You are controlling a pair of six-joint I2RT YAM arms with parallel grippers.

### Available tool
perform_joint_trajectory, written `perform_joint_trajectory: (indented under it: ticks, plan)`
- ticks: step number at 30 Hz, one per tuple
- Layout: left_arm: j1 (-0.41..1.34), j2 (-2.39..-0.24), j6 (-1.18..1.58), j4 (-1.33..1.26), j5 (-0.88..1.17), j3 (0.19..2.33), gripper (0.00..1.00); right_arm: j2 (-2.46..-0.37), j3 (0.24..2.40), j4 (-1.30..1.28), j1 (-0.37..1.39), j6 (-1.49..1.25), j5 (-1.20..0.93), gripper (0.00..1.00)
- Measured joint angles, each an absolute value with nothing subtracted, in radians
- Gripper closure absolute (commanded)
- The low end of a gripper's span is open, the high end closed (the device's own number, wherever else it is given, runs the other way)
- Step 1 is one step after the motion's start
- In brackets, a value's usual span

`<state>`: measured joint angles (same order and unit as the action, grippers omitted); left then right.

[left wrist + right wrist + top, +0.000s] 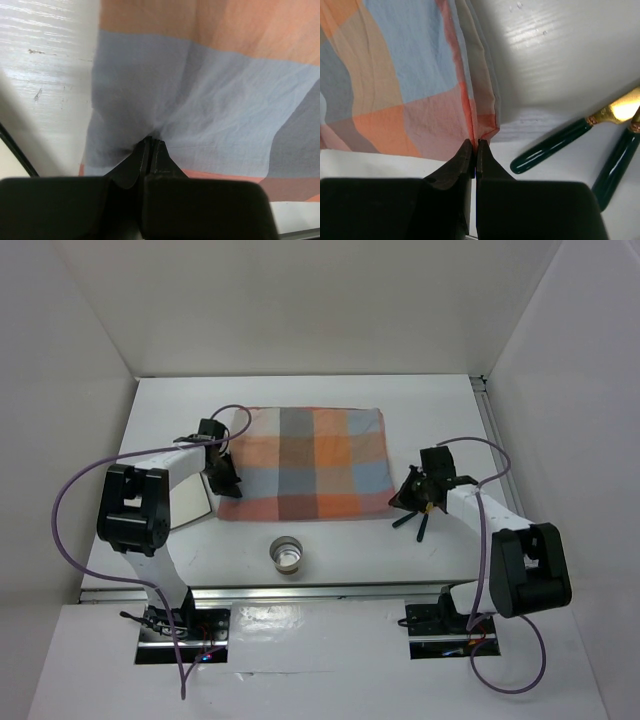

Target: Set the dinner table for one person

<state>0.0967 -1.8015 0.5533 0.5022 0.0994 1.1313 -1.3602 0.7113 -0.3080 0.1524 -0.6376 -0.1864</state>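
The dinner table (430,410) bears a cup (288,553) before the mat (305,462) (cutlery (547,150), seemingly, rightward).

Large, flat, plain white rectangular worktop (400,400), lying level, faintly scuffed in places, edged along its near side by a metal rail (300,591).

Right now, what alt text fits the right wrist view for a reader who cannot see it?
The right gripper has its jaws shut on the hem of the checked cloth mat. Beside it, two dark green utensil handles with gold necks lie on the white tabletop.
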Motion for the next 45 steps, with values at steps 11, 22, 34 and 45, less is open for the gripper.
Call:
perform_joint_trajectory:
  ticks: [11, 22, 34, 45]
  plan:
    - [0.13, -1.802, 0.555, 0.51, 0.088, 1.131, 1.0, -1.267, 0.645, -0.353, 0.152, -0.638, -0.131, 1.0]
    - [0.149, -1.78, 0.562, 0.543, 0.034, 1.131, 1.0, -1.275, 0.645, -0.369, 0.152, -0.635, -0.091, 1.0]
    - [0.149, -1.717, 0.608, 0.623, -0.077, 1.146, 0.71, -1.277, 0.64, -0.384, 0.152, -0.617, -0.088, 0.39]
    - [-0.012, -1.531, 0.601, 0.69, -0.097, 1.356, 0.38, -1.278, 0.896, -0.445, 0.176, -0.548, -0.058, 0.15]
